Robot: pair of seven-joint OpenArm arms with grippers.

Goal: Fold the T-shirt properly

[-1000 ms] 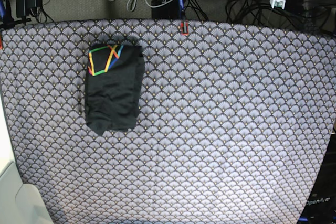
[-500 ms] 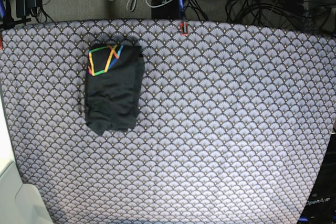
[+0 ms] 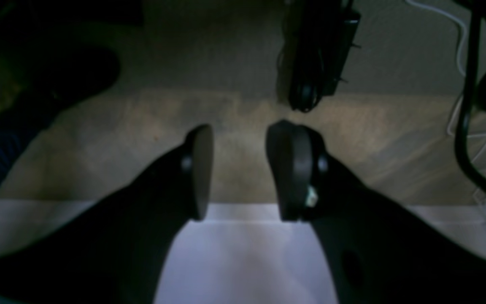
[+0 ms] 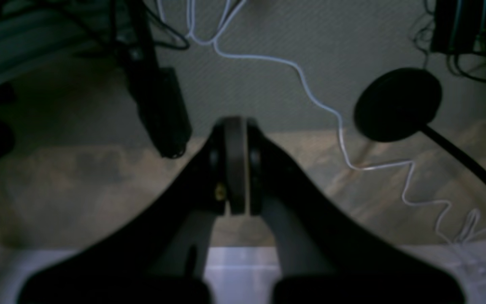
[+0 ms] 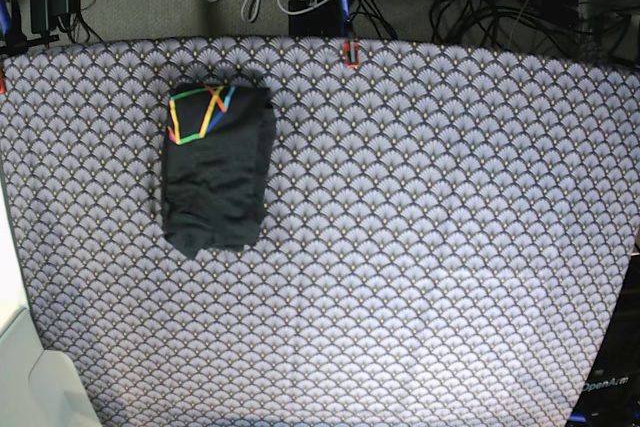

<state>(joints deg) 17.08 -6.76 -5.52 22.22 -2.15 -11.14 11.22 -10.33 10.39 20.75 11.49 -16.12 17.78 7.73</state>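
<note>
Patterned cloth (image 5: 430, 227) spread across most of the base view. T-shirt (image 5: 215, 172) folded into a compact, upright rectangle on the cloth, left of centre in base view; coloured line print at its upper end, lower edge uneven. Left fingers (image 3: 241, 173): parted, gap between them, nothing grasped. Right fingers (image 4: 238, 169): closed together, nothing held. Both pairs beyond the cloth's far edge, well apart, neither touching the T-shirt.
</note>
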